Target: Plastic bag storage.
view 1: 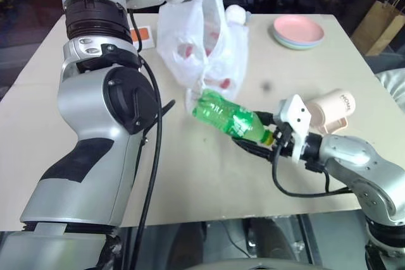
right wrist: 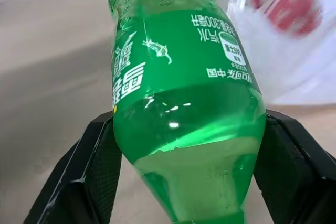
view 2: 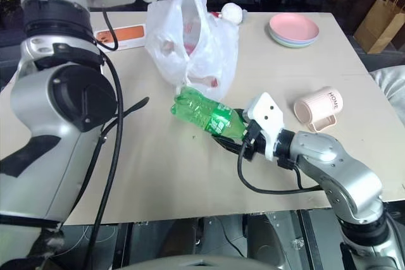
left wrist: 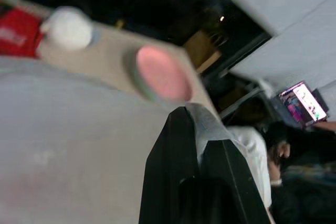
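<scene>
Landmark: table point(view 2: 190, 175)
Plates point(view 2: 293, 30): far right corner of table
Cup point(view 2: 318, 107): on its side, right edge
Paper bag point(view 2: 380, 24): beyond table

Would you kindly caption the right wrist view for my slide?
Right claw gripping a green bottle above the table, its base toward the plastic bag.

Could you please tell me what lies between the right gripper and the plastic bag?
The green bottle, gripped near its cap end by the right gripper, reaches to the plastic bag; the head views show this.
</scene>
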Controlling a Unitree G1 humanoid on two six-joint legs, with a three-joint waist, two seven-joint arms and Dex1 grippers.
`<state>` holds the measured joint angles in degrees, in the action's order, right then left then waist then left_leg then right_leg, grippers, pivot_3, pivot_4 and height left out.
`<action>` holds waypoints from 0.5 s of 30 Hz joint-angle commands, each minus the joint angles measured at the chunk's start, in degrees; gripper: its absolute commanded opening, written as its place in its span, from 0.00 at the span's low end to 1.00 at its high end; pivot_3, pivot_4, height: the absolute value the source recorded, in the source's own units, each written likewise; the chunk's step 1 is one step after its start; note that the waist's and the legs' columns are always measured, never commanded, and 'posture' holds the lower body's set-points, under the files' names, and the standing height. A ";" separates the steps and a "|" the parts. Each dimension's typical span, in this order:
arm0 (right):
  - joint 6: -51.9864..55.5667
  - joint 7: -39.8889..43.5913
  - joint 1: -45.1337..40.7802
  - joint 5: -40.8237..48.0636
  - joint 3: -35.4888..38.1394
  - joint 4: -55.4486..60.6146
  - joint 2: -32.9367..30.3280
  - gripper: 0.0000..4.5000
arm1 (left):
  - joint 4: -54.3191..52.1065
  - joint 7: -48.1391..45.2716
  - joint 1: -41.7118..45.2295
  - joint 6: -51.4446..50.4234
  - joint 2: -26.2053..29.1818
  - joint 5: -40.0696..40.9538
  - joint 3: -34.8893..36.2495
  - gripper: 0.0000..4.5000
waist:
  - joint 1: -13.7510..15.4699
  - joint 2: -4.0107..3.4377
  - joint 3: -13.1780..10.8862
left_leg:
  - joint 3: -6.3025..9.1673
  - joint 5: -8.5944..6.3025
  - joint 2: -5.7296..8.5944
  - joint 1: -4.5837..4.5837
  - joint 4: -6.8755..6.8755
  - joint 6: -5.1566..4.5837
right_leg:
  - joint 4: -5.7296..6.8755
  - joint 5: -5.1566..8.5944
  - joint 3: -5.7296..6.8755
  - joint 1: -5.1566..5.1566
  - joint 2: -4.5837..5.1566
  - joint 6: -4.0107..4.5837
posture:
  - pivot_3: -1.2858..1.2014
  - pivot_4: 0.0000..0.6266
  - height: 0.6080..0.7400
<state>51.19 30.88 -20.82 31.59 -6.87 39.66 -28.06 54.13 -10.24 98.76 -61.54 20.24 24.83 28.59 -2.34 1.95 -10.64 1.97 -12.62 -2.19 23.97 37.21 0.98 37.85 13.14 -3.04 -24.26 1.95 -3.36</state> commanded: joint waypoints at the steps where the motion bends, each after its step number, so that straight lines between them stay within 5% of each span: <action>1: -4.62 -1.46 -4.91 -4.95 -5.29 -5.08 3.04 0.66 | -0.61 1.45 -1.46 2.36 -0.03 -0.25 -0.77 0.00 | -0.25 -0.02 -0.01 | -0.01 0.00 -0.02 -0.05 0.00 0.00 | 0.04 0.00 -0.02 0.00 -0.03 0.00 | 0.52 0.24 1.00; 7: -3.42 -8.88 -10.52 -10.89 -8.23 -16.62 12.32 0.66 | -8.29 0.63 -7.17 -0.24 -0.16 -0.64 -4.85 0.00 | -0.13 -0.04 -0.04 | 0.00 0.01 -0.02 0.04 0.02 0.01 | 0.11 -0.01 -0.02 -0.09 -0.03 0.01 | 0.52 0.24 1.00; 15: -1.97 -15.16 -13.58 -12.22 -1.26 -23.09 17.33 0.66 | -25.74 -5.84 -16.22 -16.32 3.34 3.98 -10.34 0.00 | 0.08 -0.05 -0.03 | 0.02 0.17 0.03 0.87 0.13 0.28 | 0.12 -0.04 0.01 -0.82 0.05 0.03 | 0.52 0.24 1.00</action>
<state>50.10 16.73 -31.62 19.13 -10.51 15.50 -11.83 34.83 -13.47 82.22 -73.09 22.98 25.63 19.52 -2.26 1.90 -10.68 1.98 -12.46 -2.17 24.84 37.32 1.26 37.97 13.10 -3.04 -25.09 2.00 -3.33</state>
